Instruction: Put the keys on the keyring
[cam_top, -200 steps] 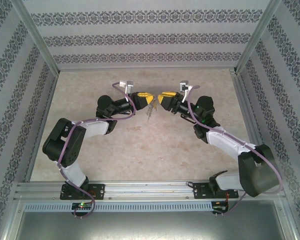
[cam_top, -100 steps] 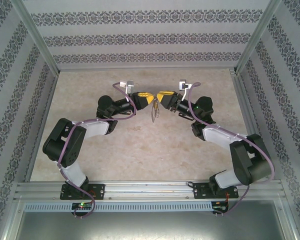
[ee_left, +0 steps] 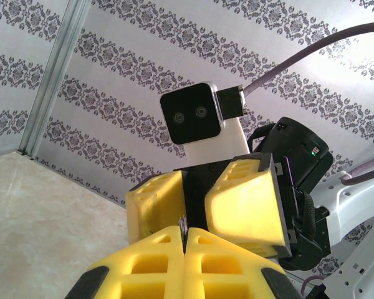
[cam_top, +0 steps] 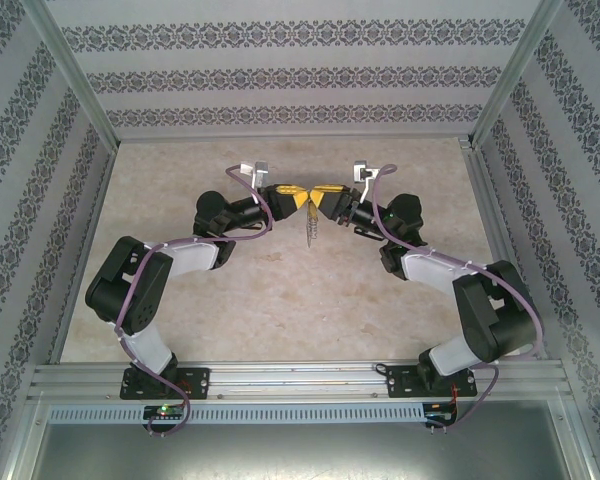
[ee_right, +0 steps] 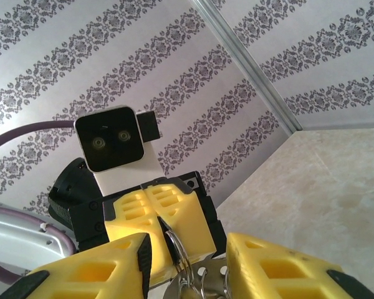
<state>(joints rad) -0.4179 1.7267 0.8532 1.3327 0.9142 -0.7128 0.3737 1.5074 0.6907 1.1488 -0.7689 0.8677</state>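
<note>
Up above the middle of the tabletop [cam_top: 280, 300], the left gripper [cam_top: 300, 198] and the right gripper [cam_top: 320, 196] meet nose to nose. The left one has its jaws squeezed tight on the top of the keyring [cam_top: 310, 228] — it hangs straight down, not touching the tabletop. The right one has its jaws apart, with one yellow finger [ee_right: 100, 268] on each side of the ring.
</note>
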